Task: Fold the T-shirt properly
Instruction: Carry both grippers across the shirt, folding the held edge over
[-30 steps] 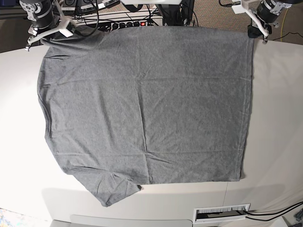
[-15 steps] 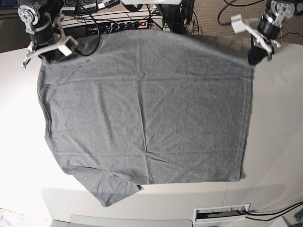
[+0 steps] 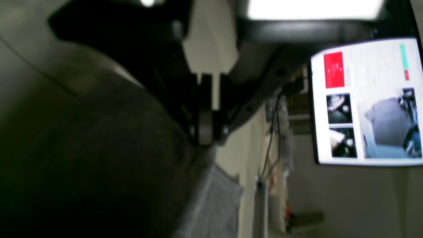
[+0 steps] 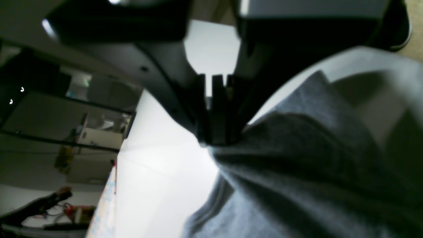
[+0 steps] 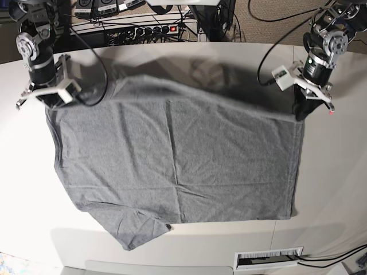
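The grey T-shirt lies spread on the white table, a sleeve at the front left. Its far edge is lifted off the table and hangs between both grippers. On the base view's right, my left gripper is shut on the far right corner of the T-shirt. On that view's left, my right gripper is shut on the far left corner. The left wrist view shows the gripper pinching the T-shirt. The right wrist view shows the gripper clamped on bunched T-shirt.
A power strip and cables lie behind the table's back edge. A slot with a barcode label sits at the front right. A lit monitor shows in the left wrist view.
Both grippers have moved from the back edge toward the front, carrying the T-shirt's far edge with them. That edge now hangs above the table and casts a shadow.
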Action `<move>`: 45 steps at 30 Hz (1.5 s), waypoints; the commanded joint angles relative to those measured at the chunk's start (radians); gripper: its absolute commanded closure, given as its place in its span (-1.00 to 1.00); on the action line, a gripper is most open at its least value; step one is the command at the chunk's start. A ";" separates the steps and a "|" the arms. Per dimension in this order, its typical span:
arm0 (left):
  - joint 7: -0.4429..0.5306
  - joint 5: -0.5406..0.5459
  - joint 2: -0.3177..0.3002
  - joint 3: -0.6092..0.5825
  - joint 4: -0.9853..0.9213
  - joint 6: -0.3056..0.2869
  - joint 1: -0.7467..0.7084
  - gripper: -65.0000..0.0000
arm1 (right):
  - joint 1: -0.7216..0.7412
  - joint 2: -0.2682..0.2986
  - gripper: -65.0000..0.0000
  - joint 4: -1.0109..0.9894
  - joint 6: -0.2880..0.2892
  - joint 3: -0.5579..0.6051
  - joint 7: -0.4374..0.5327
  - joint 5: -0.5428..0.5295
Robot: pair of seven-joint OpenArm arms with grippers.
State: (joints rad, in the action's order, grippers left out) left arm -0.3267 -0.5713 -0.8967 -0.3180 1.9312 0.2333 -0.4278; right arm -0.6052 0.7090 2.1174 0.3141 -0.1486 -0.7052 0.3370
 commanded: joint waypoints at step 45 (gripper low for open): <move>0.138 0.275 0.152 0.008 -0.323 0.006 0.363 1.00 | 0.602 -0.026 1.00 -0.530 -0.015 0.025 0.135 -0.307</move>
State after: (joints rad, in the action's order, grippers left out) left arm -0.1791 -0.2897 -0.7258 -0.3206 1.5993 0.2092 -0.0826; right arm -0.0208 0.6552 1.5768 0.3298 -0.1101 -0.5747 0.0162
